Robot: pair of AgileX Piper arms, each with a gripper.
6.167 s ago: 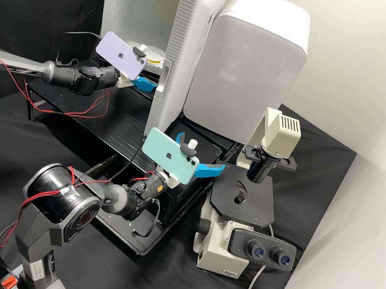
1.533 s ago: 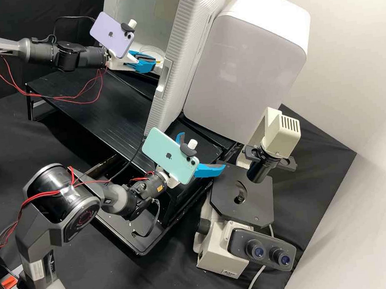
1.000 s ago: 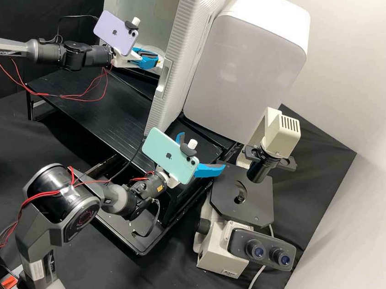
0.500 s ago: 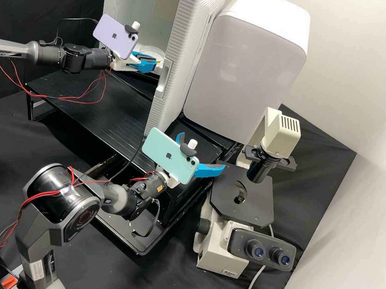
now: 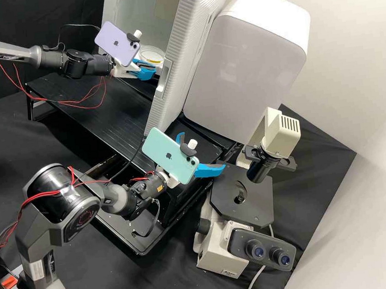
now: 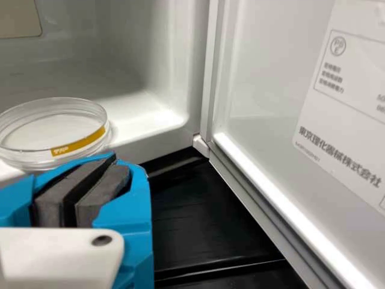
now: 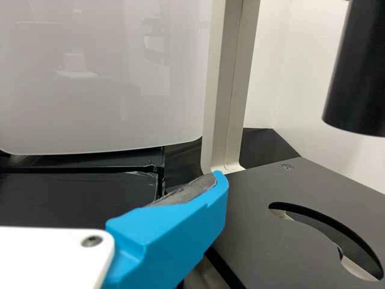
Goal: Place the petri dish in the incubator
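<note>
The petri dish (image 6: 51,129) is clear, glossy plastic. The incubator (image 6: 150,60) is smooth, faintly shiny white plastic inside, and its door (image 5: 191,39) is ribbed on the outside. The left gripper (image 6: 99,174) has matt blue plastic fingers (image 6: 135,205) with dull grey rubbery pads (image 6: 60,195). Matt black cloth (image 5: 8,136) covers the bench, and the microscope stage (image 7: 289,198) has a matt black finish

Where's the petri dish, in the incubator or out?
In. The petri dish sits flat on the incubator floor, just beyond the shut left claw.
</note>
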